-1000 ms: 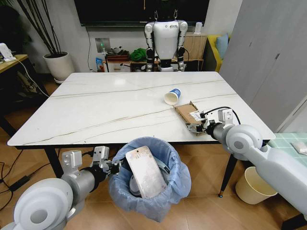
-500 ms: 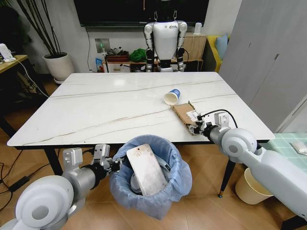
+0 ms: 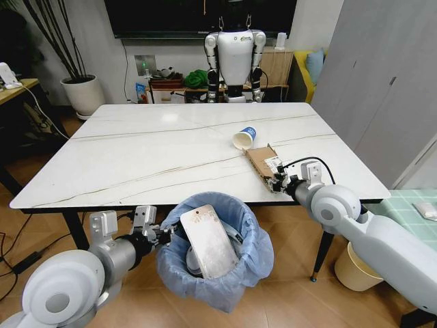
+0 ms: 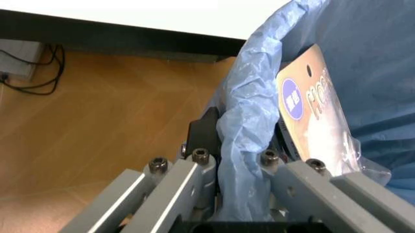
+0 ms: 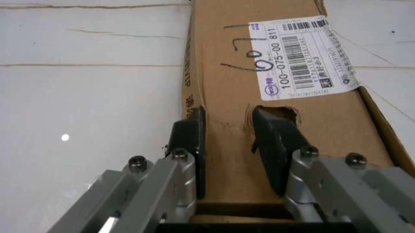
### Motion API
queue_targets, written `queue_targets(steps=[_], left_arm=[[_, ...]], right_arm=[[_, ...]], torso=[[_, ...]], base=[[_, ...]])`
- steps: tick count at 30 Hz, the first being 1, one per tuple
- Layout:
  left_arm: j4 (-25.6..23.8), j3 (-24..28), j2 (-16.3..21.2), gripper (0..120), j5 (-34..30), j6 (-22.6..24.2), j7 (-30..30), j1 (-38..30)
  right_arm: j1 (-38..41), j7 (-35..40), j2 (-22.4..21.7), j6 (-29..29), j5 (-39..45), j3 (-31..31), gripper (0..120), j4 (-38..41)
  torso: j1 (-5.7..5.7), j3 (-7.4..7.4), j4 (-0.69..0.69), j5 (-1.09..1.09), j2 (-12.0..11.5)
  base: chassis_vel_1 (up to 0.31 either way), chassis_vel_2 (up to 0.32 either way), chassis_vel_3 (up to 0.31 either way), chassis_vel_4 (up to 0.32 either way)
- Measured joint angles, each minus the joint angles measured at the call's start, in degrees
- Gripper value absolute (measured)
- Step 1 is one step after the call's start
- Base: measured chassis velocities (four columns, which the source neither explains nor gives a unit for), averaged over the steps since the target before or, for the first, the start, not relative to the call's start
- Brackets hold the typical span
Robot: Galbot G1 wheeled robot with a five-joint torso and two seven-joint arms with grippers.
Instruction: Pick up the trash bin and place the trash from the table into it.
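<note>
Down low, your left gripper (image 3: 161, 237) is clamped on the rim of the bin (image 3: 215, 249), one finger (image 4: 202, 127) outside and the other buried in the crinkly blue bag (image 4: 250, 121), so you can't see the rim itself or that inner fingertip. The bin hangs just below the near edge of the table (image 3: 136, 154), clear of the floor. A flat, glossy packet (image 3: 208, 242) stands tilted inside it and hides most of what lies underneath.

Your right gripper (image 3: 280, 182) is at the near end of the box (image 3: 262, 162), near the table's right near corner. In the right wrist view the black pads (image 5: 275, 141) sit slightly apart on the flat brown cardboard (image 5: 285, 63), which is torn by one pad and carries a white barcode label (image 5: 302, 57); whether they pinch an edge you cannot tell. The box's far end is cut off there.

Just beyond the box, the cup (image 3: 244, 138) lies on its side on the smooth, dark-veined top.
</note>
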Motion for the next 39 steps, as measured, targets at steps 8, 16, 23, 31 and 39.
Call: queue_targets(steps=[8,16,23,31,39], left_arm=[[-0.47,-0.24,0.05,3,0.21,0.00,0.21,0.56],[-0.80,-0.32,0.03,3,0.40,0.00,0.37,0.81],[-1.15,-0.76,0.23,3,0.41,0.00,0.50,1.34],[-1.15,-0.76,0.33,3,0.43,0.00,0.69,0.98],[-0.62,-0.63,-0.06,3,0.71,0.00,0.70,0.54]], right_arm=[[-0.89,1.70,-0.02,-0.34,1.90,3.82,3,2.93],[-1.65,1.99,-0.26,-0.32,2.00,5.15,0,4.28],[-1.83,2.25,-0.39,-0.15,2.55,7.41,0,5.68],[-1.87,3.11,-1.41,-0.05,5.05,10.99,0,8.14],[-1.80,3.77,-2.62,-0.02,8.04,14.43,0,12.71]], torso=[[0.00,-0.02,-0.04,-0.06,-0.01],[-0.02,-0.04,-0.04,-0.06,0.02],[-0.03,-0.04,-0.04,-0.06,0.03],[-0.03,-0.04,-0.05,-0.07,0.04],[-0.03,-0.05,-0.05,-0.09,0.04]], base=[[0.000,0.000,0.000,0.000],[0.000,0.000,0.000,0.000],[0.000,0.000,0.000,0.000],[0.000,0.000,0.000,0.000],[0.000,0.000,0.000,0.000]])
